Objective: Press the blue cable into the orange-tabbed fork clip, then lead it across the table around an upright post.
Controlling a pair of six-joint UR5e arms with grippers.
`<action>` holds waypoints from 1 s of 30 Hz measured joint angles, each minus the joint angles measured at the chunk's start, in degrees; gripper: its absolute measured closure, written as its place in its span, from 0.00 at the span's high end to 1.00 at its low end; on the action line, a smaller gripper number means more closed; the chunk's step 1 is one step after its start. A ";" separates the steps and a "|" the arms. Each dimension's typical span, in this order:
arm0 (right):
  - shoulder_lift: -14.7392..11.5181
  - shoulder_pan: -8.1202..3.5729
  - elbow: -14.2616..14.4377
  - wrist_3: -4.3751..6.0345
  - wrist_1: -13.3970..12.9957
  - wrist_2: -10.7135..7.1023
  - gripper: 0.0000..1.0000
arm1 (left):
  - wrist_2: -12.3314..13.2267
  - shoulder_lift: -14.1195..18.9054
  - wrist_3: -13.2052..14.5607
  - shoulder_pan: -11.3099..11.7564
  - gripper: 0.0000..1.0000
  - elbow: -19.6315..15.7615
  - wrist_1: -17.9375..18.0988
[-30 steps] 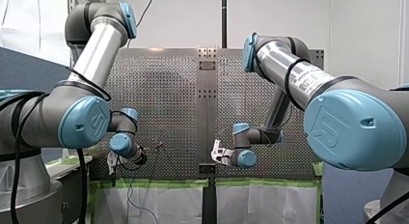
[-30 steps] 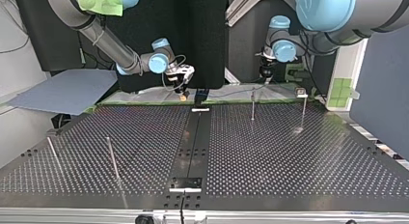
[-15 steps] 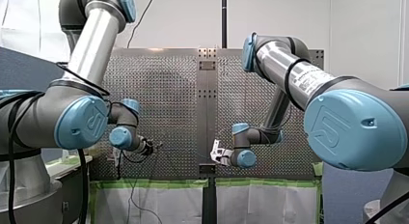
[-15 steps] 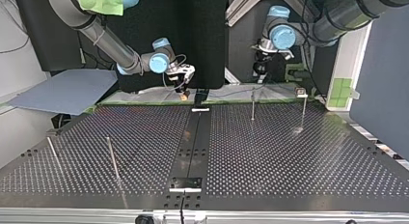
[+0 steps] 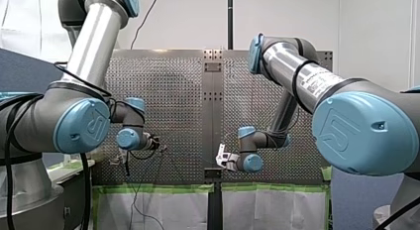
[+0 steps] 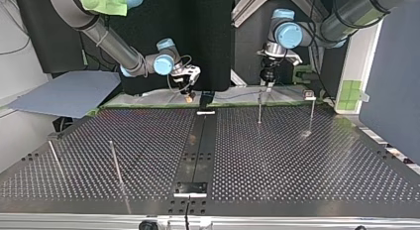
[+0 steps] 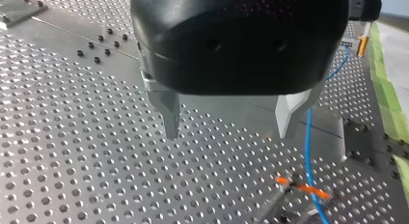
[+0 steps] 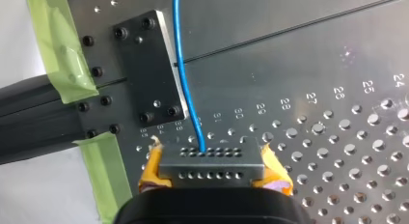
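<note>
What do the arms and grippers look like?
My left arm and my right arm: silver tubes, light-blue caps with embossed logos, black cables. My left gripper: black housing, metal fingers. My right gripper: yellow pads, perforated grey plate.

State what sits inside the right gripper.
The cable runs into the right gripper, which is shut on it between yellow pads. The stretch it holds is hidden inside the grip.

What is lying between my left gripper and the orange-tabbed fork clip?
In the left wrist view, only bare perforated table and the blue cable, which runs past one finger of the open left gripper to the fork clip.
</note>
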 joint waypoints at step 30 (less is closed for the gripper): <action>0.02 0.06 0.01 -0.21 0.72 0.00 0.00 | -2.53 -7.66 4.23 -0.67 0.98 0.00 4.08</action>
